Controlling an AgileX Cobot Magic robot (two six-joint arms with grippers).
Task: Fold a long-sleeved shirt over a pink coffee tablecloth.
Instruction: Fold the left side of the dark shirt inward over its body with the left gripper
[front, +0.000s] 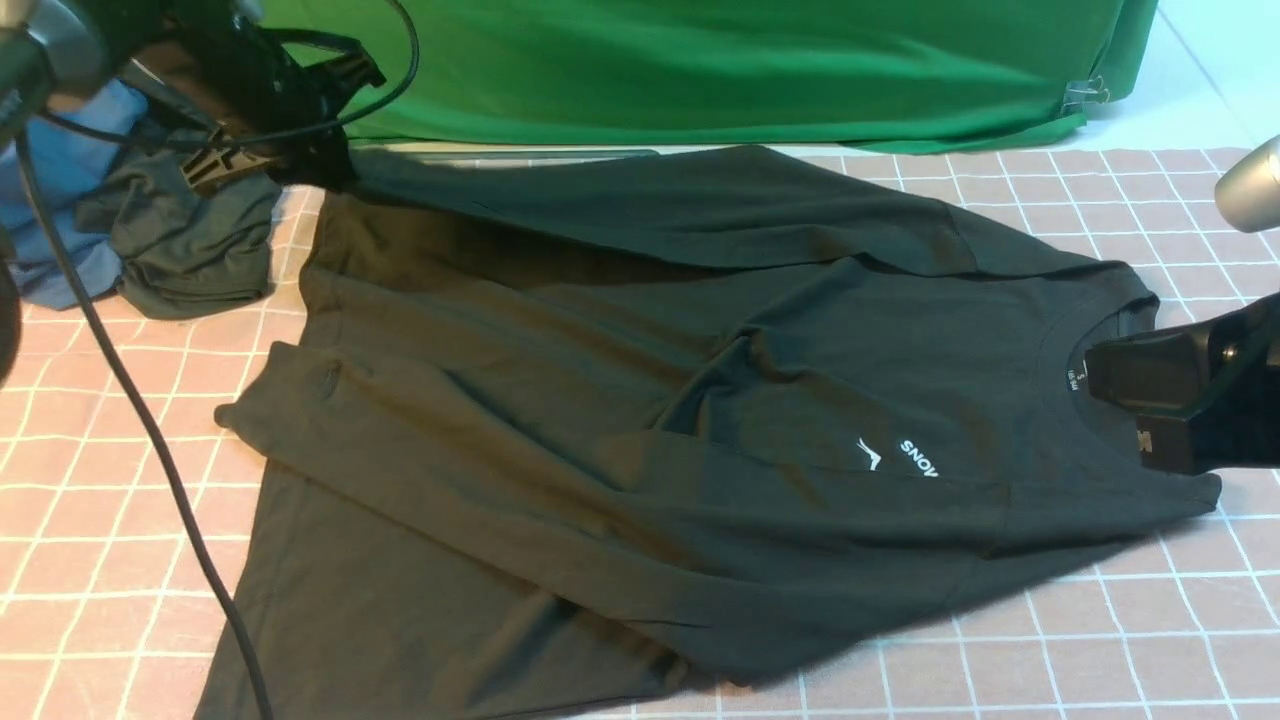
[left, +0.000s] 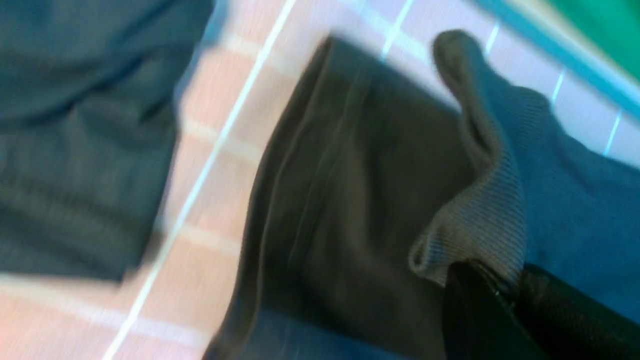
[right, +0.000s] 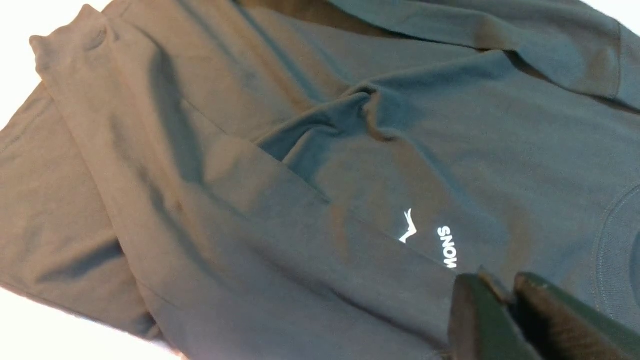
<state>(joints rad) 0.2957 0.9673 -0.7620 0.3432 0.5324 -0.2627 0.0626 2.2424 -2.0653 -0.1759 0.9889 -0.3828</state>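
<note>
The black long-sleeved shirt (front: 650, 400) lies spread on the pink coffee tablecloth (front: 100, 500), its collar to the right and the white lettering (front: 918, 458) on the chest. One sleeve is folded across the body near the front. My left gripper (front: 305, 165) is at the far left corner of the shirt. In the left wrist view it (left: 505, 280) is shut on the ribbed cuff (left: 480, 220) of the far sleeve. My right gripper (front: 1120, 405) hovers over the collar. Its jaws (right: 500, 285) stand almost together beside the lettering (right: 447, 247), with no cloth seen between them.
A bright green cloth (front: 750, 70) hangs along the back edge. A dark grey-green garment (front: 190, 240) and a blue garment (front: 60, 170) are heaped at the far left. A black cable (front: 130, 400) runs down across the left side of the cloth.
</note>
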